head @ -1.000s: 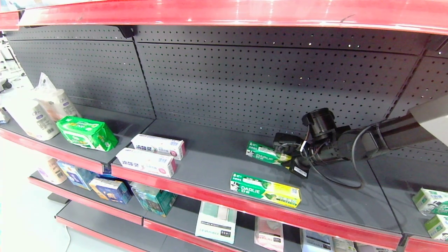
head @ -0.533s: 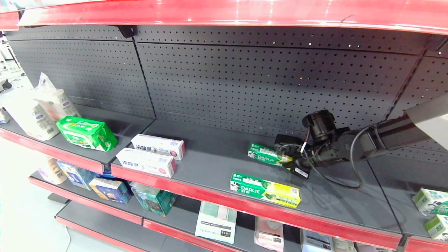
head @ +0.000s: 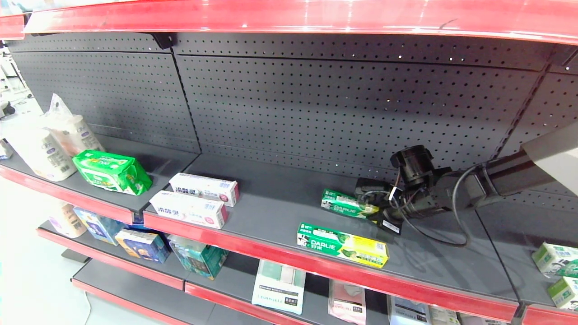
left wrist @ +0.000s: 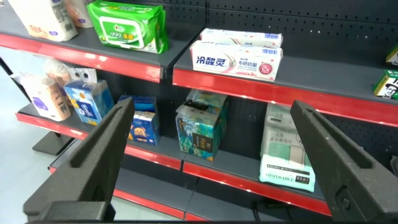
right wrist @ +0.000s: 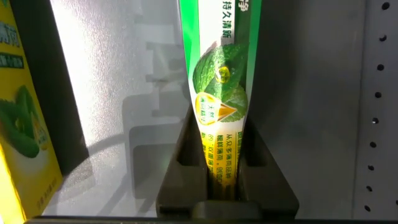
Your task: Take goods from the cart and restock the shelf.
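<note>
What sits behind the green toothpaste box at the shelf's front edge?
A second green box, clamped in the right pincer. The pincer covers that box's right end.

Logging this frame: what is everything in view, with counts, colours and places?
held toothpaste box: one, green, toward the back of the middle shelf, clamped by the right gripper
front toothpaste box: one, green and yellow, at that shelf's front edge
white toothpaste boxes: two, white and pink, one behind the other, left of the green ones
wipes pack: one, green, left bay
plastic-wrapped packs: two, whitish, far left
cartons: two, green and white, far right
lower-shelf goods: several, mostly blue, teal and white, shelf below
shelf: grey, red edging
right gripper: black, shut on the held toothpaste box
left gripper: black, open, facing the lower shelves
</note>
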`<state>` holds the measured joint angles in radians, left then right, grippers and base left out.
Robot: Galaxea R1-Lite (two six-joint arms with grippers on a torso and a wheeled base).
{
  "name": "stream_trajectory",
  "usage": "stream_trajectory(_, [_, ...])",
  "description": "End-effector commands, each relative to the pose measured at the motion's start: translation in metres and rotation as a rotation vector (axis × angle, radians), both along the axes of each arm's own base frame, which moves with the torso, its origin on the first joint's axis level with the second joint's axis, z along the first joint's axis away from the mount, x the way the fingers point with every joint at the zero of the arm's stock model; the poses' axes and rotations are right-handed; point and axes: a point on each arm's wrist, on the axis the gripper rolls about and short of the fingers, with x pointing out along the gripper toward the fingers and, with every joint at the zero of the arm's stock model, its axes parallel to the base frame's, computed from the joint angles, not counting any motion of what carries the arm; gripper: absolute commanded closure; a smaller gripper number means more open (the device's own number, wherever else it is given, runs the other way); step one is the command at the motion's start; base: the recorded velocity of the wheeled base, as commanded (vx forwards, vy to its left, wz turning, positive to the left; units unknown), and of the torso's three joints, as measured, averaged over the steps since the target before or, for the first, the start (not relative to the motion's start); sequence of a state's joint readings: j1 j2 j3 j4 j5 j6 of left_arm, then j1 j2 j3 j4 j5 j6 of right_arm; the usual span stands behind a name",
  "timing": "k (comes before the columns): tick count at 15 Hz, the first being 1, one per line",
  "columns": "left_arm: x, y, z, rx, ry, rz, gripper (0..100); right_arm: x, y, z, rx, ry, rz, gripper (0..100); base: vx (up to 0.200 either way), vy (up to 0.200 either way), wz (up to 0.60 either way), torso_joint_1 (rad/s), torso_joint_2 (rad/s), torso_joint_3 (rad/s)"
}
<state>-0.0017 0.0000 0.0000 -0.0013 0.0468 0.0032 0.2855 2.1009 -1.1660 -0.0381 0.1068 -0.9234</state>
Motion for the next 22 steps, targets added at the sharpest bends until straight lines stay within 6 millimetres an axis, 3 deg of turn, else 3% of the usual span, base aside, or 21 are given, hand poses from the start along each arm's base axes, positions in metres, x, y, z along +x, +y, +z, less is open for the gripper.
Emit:
stream_trajectory(1, [0.000,0.000,0.000,0.000,0.000,0.001,0,0.000,0.000,0.001,0.000,-0.003,0.001,100,0.000,0.000,0.00,0.000,0.00,0.000])
stream_trajectory(4, [0.000,0.000,0.000,0.000,0.000,0.001,0,0.000,-0.001,0.000,-0.001,0.000,0.001,100,0.000,0.000,0.00,0.000,0.00,0.000])
stream_trajectory(5, [0.000,0.000,0.000,0.000,0.000,0.001,0,0.000,-0.001,0.000,0.000,0.000,0.002,0,0.000,0.000,0.00,0.000,0.00,0.000])
stream_trajectory(10, [0.000,0.000,0.000,0.000,0.000,0.001,0,0.001,0.000,0.005,0.008,-0.016,0.001,0,0.000,0.000,0.00,0.000,0.00,0.000])
stream_trajectory(16, [0.000,0.000,0.000,0.000,0.000,0.001,0,-0.006,-0.002,0.035,0.096,-0.073,-0.079,0,0.000,0.000,0.00,0.000,0.00,0.000])
stream_trajectory(19, [0.000,0.000,0.000,0.000,0.000,0.001,0,-0.021,0.002,0.057,0.358,-0.001,-0.344,0,0.000,0.000,0.00,0.000,0.00,0.000])
stream_trajectory(22, [0.000,0.000,0.000,0.000,0.000,0.001,0,-0.031,-0.003,0.060,0.481,-0.036,-0.617,0,0.000,0.000,0.00,0.000,0.00,0.000])
